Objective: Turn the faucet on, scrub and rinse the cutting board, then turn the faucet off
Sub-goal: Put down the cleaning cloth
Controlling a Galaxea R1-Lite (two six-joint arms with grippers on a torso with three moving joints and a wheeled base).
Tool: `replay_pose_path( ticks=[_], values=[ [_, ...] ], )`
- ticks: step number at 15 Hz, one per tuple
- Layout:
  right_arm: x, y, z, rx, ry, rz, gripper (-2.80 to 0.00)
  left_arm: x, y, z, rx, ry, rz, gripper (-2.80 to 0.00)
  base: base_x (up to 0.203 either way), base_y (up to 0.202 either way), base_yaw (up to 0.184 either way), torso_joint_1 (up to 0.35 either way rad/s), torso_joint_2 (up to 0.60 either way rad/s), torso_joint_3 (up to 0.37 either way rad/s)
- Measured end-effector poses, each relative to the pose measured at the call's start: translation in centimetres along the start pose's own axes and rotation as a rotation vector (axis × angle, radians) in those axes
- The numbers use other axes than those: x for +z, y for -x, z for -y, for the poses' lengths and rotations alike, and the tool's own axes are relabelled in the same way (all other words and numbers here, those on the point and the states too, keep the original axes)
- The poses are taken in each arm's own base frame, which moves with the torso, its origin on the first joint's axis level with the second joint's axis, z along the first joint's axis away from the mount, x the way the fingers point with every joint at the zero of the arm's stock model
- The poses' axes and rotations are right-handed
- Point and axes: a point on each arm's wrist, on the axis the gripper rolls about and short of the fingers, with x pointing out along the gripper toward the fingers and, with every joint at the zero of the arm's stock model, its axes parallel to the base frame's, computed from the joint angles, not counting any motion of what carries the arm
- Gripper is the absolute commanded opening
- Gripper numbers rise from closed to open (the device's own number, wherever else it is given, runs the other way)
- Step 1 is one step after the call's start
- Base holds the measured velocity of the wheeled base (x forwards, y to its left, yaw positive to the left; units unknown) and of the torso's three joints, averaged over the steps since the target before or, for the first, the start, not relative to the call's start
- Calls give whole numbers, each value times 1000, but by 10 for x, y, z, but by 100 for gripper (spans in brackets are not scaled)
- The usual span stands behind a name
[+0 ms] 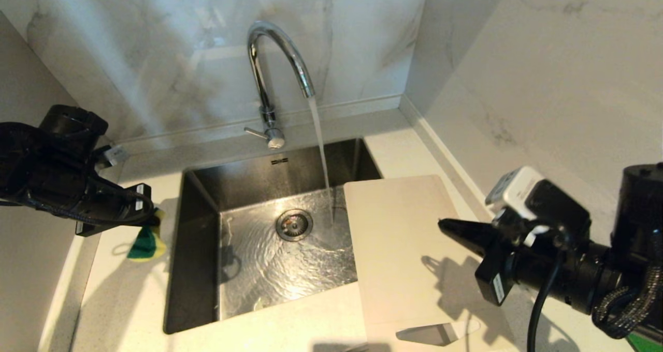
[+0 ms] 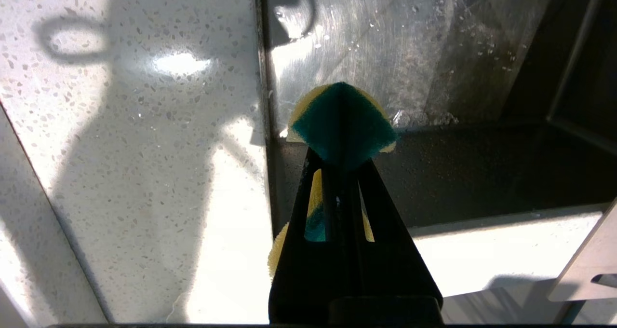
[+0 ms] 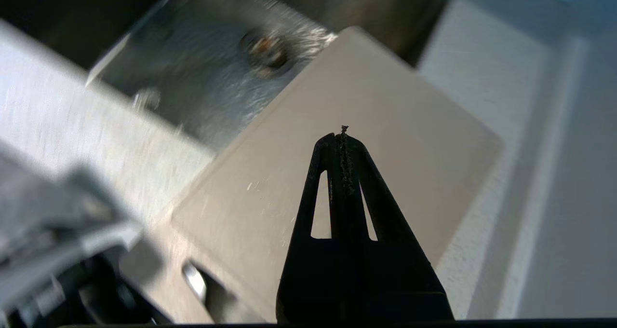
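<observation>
Water runs from the chrome faucet (image 1: 269, 67) into the steel sink (image 1: 202, 248). The beige cutting board (image 1: 404, 248) lies flat on the counter to the right of the sink, one long edge overhanging the basin, its handle cutout (image 1: 437, 334) at the near end. My right gripper (image 1: 446, 228) hovers above the board's right side, shut and empty; in the right wrist view its closed tips (image 3: 341, 137) point over the cutting board (image 3: 409, 140). My left gripper (image 1: 153, 218) is held above the counter left of the sink, shut on a yellow-green sponge (image 2: 342, 125).
Marble walls close in behind and on the right. The speckled counter (image 1: 124, 300) runs left of and in front of the sink. The drain (image 1: 293, 224) sits mid-basin under rippling water. The faucet's thin lever (image 1: 256, 132) sticks out to the left.
</observation>
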Motion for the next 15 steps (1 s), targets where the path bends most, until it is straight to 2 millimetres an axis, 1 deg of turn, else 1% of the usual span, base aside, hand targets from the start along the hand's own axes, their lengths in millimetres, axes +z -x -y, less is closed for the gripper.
replay_pose_path(
  ticks=[1,3,6,7,9,12,15],
  values=[
    [8,6,6,-67,-77,18,-280,-1,0,0,1,-3,-3,-280,0,0,0,0,0,0],
    [14,22,19,-177,-163,48,-280,-2,0,1,2,-6,-4,-280,0,0,0,0,0,0],
    [12,44,38,-312,-200,66,-280,-3,1,2,0,-7,-5,-280,0,0,0,0,0,0],
    [10,51,42,-333,-216,74,-280,-3,1,2,-1,-5,-4,-280,0,0,0,0,0,0],
    [4,63,39,-345,-231,78,-280,-5,1,2,-2,-4,-10,-280,0,0,0,0,0,0],
    [-3,80,26,-361,-245,69,-280,-7,0,2,0,-5,-18,-280,0,0,0,0,0,0],
    [-15,103,12,-436,-293,-4,-280,-8,0,1,3,0,-21,-280,0,0,0,0,0,0]
  ],
)
